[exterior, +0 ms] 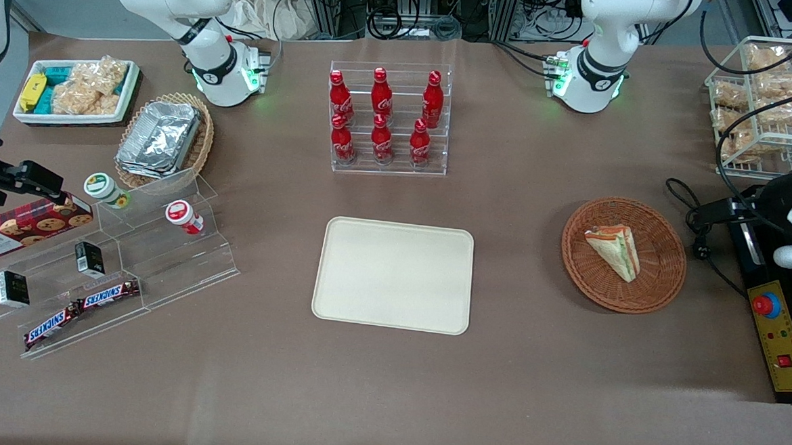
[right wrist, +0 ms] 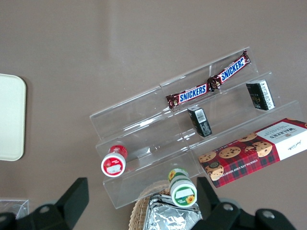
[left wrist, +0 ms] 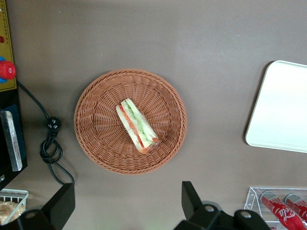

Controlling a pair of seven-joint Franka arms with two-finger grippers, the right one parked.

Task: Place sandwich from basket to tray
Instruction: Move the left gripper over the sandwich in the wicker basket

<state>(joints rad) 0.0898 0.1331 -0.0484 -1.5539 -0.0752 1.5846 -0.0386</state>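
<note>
Left wrist view, sandwich (left wrist: 137,125) lying diagonally in basket (left wrist: 96,139), gripper (left wrist: 125,203) spread wide, seemingly above.

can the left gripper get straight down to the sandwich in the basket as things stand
Probably yes: the gripper hangs open above the table beside the basket, and the sandwich lies uncovered with nothing over it.

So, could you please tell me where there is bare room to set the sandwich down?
The tray is bare all over. Brown table lies open between it and the basket, and nearer the front camera. The basket holds the sandwich; the open gripper hangs above beside it. The bottle rack is crowded.
</note>
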